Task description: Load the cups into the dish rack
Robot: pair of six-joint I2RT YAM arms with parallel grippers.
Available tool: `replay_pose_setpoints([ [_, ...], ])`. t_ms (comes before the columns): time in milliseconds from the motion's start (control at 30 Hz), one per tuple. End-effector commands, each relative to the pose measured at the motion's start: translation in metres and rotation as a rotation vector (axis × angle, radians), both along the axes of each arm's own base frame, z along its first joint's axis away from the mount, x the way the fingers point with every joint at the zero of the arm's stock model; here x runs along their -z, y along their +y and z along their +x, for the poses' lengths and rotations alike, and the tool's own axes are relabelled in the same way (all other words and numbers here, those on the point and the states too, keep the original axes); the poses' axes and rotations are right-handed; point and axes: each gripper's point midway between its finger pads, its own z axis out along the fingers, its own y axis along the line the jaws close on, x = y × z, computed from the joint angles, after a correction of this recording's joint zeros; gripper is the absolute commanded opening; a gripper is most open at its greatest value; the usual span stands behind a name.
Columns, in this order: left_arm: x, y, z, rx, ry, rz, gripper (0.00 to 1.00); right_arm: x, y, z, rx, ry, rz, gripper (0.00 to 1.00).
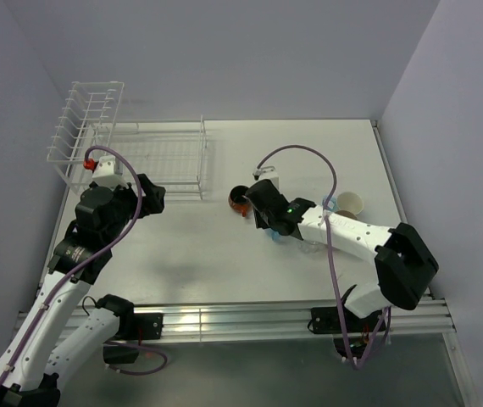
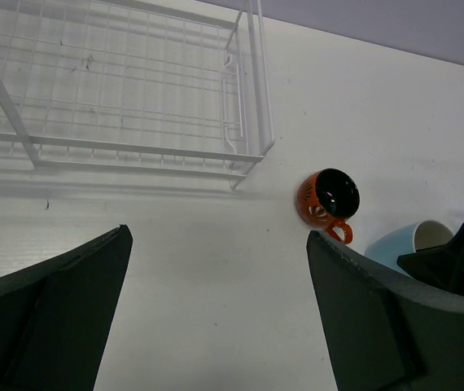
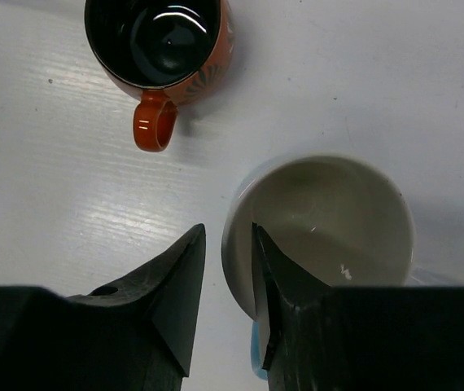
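Right gripper [image 3: 229,230] is straddling the light blue mug [image 3: 330,220] rim, narrowly open; the red-orange cup [image 3: 155,41] is sitting at its eleven o'clock. Left gripper [image 2: 216,232] is hovering wide open, empty.

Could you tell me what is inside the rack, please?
Nothing shows inside the rack; bare wire only. The left arm covers its near left corner in the top view.

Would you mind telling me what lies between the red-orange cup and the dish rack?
Nothing: in the left wrist view, only bare white table separates the red-orange cup from the dish rack.
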Motion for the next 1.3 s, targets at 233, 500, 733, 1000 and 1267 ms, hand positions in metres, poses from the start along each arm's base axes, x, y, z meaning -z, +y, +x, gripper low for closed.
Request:
replay_pose_setpoints([
  [233,-0.021,0.003,0.004,-0.013,-0.05,-0.003,0.96,-0.008,0.006,0.011,0.011,-0.028,-0.022,0.25],
  [500,-0.018,-0.004,0.006,0.016,-0.039,-0.016,0.96,-0.015,0.0,0.008,0.019,-0.015,-0.045,0.0],
  [733,-0.031,-0.025,0.002,0.106,-0.025,-0.096,0.98,-0.083,-0.013,-0.006,0.013,-0.097,0.043,0.0],
  [1000,-0.055,-0.074,0.0,0.302,0.011,-0.296,0.99,-0.178,0.009,-0.011,-0.082,-0.21,0.267,0.0],
  [1267,-0.091,-0.116,0.006,0.517,-0.025,-0.455,0.99,-0.285,0.062,-0.019,-0.363,-0.316,0.701,0.0],
])
